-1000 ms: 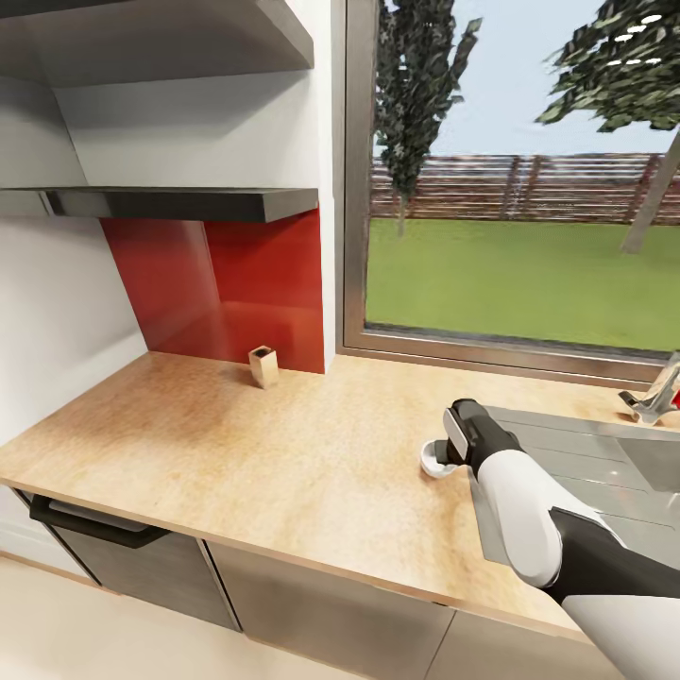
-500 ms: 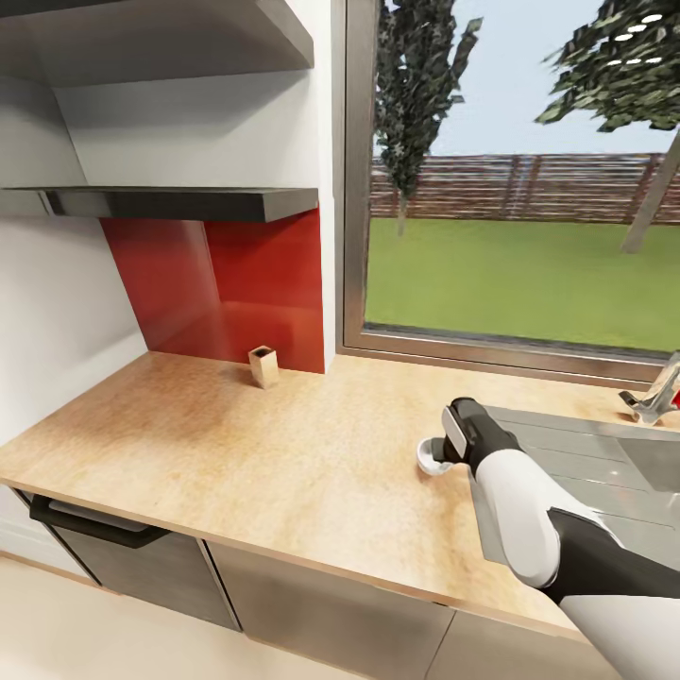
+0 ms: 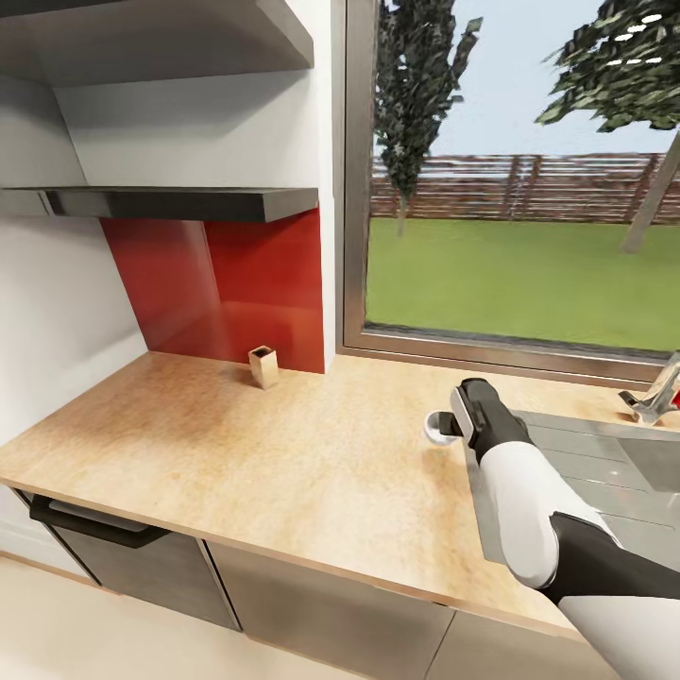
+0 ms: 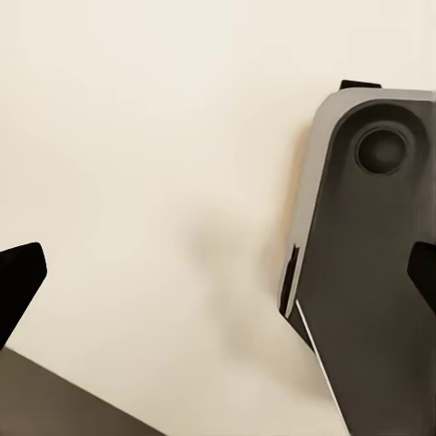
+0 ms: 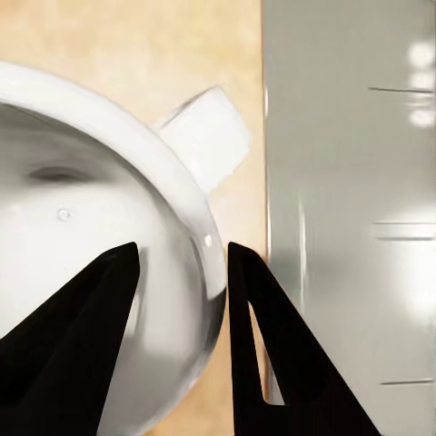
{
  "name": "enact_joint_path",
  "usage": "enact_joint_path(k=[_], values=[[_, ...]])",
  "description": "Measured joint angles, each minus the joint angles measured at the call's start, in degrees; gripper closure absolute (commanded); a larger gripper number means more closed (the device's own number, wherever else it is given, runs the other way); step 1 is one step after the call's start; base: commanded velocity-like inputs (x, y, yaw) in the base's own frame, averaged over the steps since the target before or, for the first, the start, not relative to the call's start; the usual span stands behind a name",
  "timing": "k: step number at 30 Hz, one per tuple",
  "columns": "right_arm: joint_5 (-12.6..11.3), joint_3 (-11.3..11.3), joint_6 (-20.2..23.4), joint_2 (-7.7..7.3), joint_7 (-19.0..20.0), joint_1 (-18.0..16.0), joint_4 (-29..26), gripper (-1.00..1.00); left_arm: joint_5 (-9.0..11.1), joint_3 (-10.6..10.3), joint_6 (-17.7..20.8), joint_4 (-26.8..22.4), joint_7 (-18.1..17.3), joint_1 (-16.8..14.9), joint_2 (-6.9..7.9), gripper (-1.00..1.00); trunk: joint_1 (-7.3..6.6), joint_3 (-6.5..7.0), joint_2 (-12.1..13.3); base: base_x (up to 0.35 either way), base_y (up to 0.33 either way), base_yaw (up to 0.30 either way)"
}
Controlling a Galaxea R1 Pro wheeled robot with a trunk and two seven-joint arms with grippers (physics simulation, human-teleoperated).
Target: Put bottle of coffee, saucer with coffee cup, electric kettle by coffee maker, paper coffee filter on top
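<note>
A white coffee cup (image 3: 435,427) hangs just above the wooden countertop (image 3: 236,444), close to the sink's left edge. My right gripper (image 3: 454,425) holds it. In the right wrist view the cup (image 5: 82,227) looms large with its handle (image 5: 204,136) pointing away, and the two dark fingers of my right gripper (image 5: 182,252) straddle the rim wall, shut on it. My left gripper (image 4: 222,272) is open, its fingertips far apart over pale floor and a grey part of the robot's base (image 4: 372,254).
A small tan open-topped holder (image 3: 263,365) stands by the red backsplash. A steel sink (image 3: 586,463) with a faucet (image 3: 656,392) lies at the right. A dark shelf (image 3: 179,202) hangs over the counter's left half. A window is behind.
My right gripper has carried the coffee cup up and away from the counter's front, toward the window. The camera and the tan holder have stayed put.
</note>
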Motion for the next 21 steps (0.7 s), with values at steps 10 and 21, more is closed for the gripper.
enact_joint_path(k=[10,21], values=[[0.1,0.0,0.0,0.62,0.1,0.0,0.0,1.00,0.0,-0.2,0.1,-0.2,0.0,0.0,-0.23,-1.00,0.00,0.00,0.0,-0.004,-0.219,0.000],[0.1,-0.1,0.0,0.59,0.2,0.0,-0.1,1.00,0.1,-0.2,0.1,-0.3,0.1,-0.1,-0.54,-1.00,0.02,0.00,0.0,-0.138,-0.257,0.000]])
